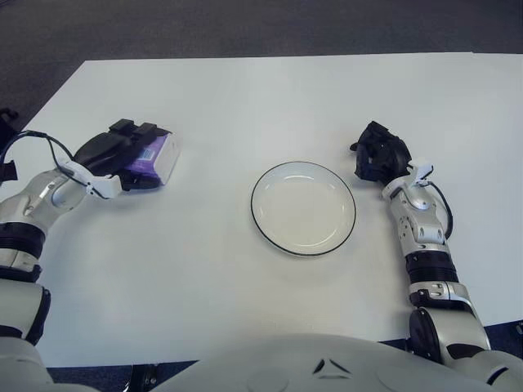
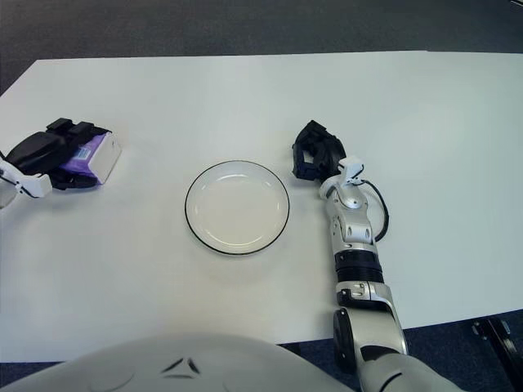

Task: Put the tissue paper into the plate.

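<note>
A purple and white tissue pack (image 1: 155, 158) lies on the white table at the left. My left hand (image 1: 122, 151) is over it with the black fingers curled around the pack; it also shows in the right eye view (image 2: 61, 147). An empty white plate with a dark rim (image 1: 303, 207) sits at the table's middle, to the right of the pack. My right hand (image 1: 379, 152) shows to the right of the plate, fingers curled, holding nothing.
The white table (image 1: 245, 90) spans the view, with dark floor beyond its far edge and left corner. My right forearm (image 1: 421, 229) runs along the table's right side toward the front edge.
</note>
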Controlling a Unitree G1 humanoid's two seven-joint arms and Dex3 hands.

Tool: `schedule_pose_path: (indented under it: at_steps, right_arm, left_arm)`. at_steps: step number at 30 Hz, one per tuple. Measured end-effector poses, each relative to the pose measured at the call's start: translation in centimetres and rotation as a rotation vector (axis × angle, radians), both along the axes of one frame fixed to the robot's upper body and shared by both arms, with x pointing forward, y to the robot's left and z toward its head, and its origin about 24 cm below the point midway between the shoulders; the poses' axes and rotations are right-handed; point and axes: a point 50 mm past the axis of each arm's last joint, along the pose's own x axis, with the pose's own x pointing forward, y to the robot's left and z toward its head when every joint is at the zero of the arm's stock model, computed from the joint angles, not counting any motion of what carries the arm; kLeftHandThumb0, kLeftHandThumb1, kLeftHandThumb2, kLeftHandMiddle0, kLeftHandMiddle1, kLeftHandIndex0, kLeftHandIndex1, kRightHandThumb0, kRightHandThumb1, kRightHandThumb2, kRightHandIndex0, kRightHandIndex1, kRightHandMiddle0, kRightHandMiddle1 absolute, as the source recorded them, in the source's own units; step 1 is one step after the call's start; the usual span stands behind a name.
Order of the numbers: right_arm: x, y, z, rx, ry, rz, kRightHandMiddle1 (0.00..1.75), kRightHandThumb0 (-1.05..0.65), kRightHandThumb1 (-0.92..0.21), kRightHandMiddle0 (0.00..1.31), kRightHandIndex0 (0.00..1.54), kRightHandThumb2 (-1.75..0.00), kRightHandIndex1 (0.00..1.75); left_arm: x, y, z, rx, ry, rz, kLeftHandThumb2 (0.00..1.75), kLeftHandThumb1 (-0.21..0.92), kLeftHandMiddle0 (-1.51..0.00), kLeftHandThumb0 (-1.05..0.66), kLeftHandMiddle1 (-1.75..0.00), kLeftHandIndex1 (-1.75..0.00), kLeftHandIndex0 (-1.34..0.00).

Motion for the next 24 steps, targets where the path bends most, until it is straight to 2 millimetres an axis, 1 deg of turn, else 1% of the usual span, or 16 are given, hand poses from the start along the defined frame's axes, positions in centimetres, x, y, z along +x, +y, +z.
schedule_pose_path:
  at_steps: [2, 5, 7, 8, 11, 14, 24]
  right_arm:
    - [0.00, 0.04, 0.00, 0.000, 0.000, 0.003, 1.75, -0.47, -0.34, 0.59, 1.27, -1.28, 1.75]
    - [0.01, 0.12, 0.00, -0.001, 0.000, 0.010, 1.75, -0.47, -0.34, 0.59, 1.27, -1.28, 1.75]
    - [0.01, 0.15, 0.01, -0.002, 0.000, 0.012, 1.75, -0.47, -0.34, 0.59, 1.27, -1.29, 1.75]
    - [0.01, 0.15, 0.01, -0.002, 0.000, 0.012, 1.75, -0.47, -0.34, 0.59, 1.27, -1.29, 1.75]
    - [0.01, 0.16, 0.01, -0.002, 0.000, 0.013, 1.75, -0.47, -0.34, 0.60, 1.27, -1.29, 1.75]
    - [0.00, 0.18, 0.02, -0.003, 0.000, 0.019, 1.75, -0.47, -0.34, 0.60, 1.28, -1.29, 1.75]
    - [0.00, 0.20, 0.02, -0.005, 0.000, 0.024, 1.75, -0.47, -0.34, 0.60, 1.28, -1.29, 1.75]
  left_arm:
    - [0.27, 0.01, 0.12, 0.003, 0.004, 0.013, 1.10, 0.22, -0.80, -0.22, -1.73, -1.74, -0.65]
    - [0.54, 0.23, 0.11, -0.004, 0.010, 0.045, 1.17, 0.23, -0.88, -0.13, -1.74, -1.74, -0.71]
    - [0.60, 0.30, 0.11, -0.015, 0.008, 0.058, 1.24, 0.24, -0.96, -0.06, -1.74, -1.74, -0.78]
    - [0.62, 0.31, 0.10, -0.021, 0.006, 0.063, 1.25, 0.24, -0.98, -0.05, -1.74, -1.75, -0.79]
    - [0.61, 0.29, 0.11, -0.027, -0.009, 0.068, 1.28, 0.28, -1.10, -0.04, -1.75, -1.75, -0.87]
    - [0.59, 0.18, 0.14, -0.024, -0.029, 0.068, 1.29, 0.30, -1.16, -0.05, -1.75, -1.75, -0.91]
    - [0.53, -0.10, 0.25, -0.008, -0.078, 0.050, 1.30, 0.33, -1.23, -0.07, -1.75, -1.75, -0.95]
